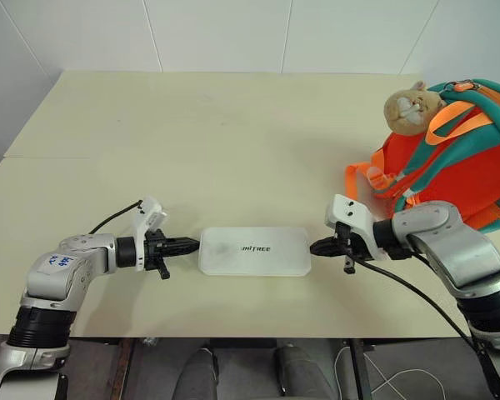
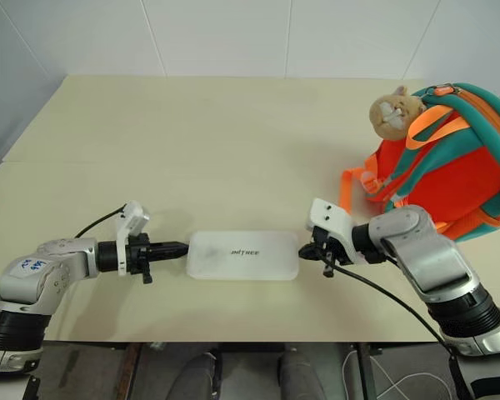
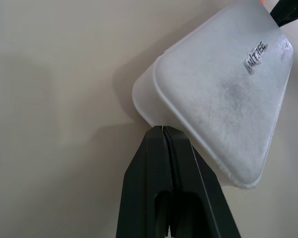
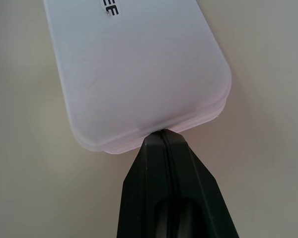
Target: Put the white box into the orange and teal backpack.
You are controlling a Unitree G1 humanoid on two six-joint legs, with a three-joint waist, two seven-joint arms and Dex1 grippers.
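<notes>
The white box (image 1: 254,251) lies flat on the cream table (image 1: 192,142) near its front edge, with dark lettering on its lid. My left gripper (image 1: 197,245) is shut, its tips against the box's left short end (image 3: 149,104). My right gripper (image 1: 313,247) is shut too, its tips against the box's right short end (image 4: 154,134). Neither pair of fingers is closed around the box. The orange and teal backpack (image 1: 450,158) stands at the table's right side, behind my right arm, with a tan plush toy (image 1: 410,108) on its top.
An orange strap (image 1: 360,177) of the backpack trails onto the table toward the middle. White tiled wall runs behind the table's far edge. The table's front edge lies just below the box, and both arms reach in over that edge.
</notes>
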